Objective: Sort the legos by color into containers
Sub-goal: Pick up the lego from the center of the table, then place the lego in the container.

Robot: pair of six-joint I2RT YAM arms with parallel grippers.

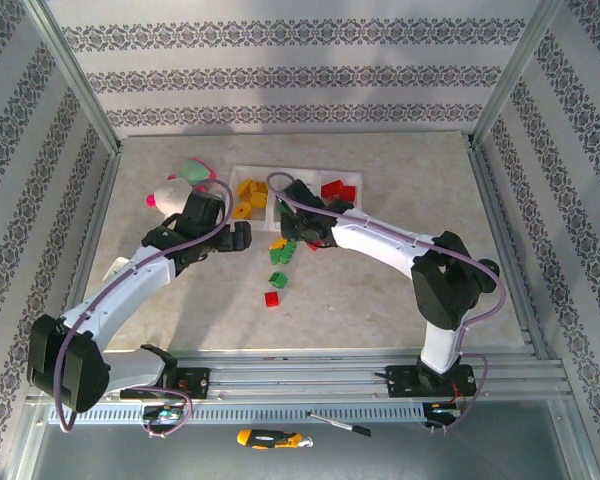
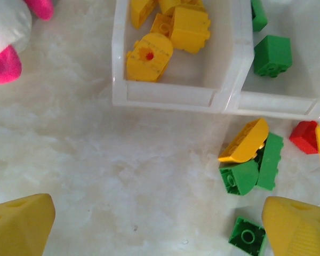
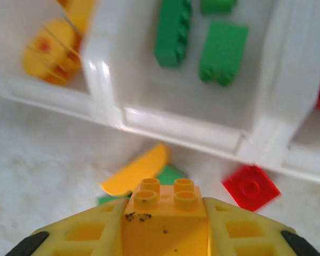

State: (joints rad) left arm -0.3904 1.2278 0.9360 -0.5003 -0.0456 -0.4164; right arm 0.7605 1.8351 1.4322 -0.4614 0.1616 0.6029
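Three wallpapered walls (image 1: 280, 80) enclose a pale marbled surface (image 1: 400, 300). The containers (image 1: 290, 170) sit at upper centre, their row running left to right. Legos (image 1: 277, 279) lie inside them and loose just below. The right end effector (image 3: 165, 224) clamps a yellow brick (image 3: 165, 200), studs up, near the containers. The left end effector (image 2: 160, 229) hangs released, fingers wide.
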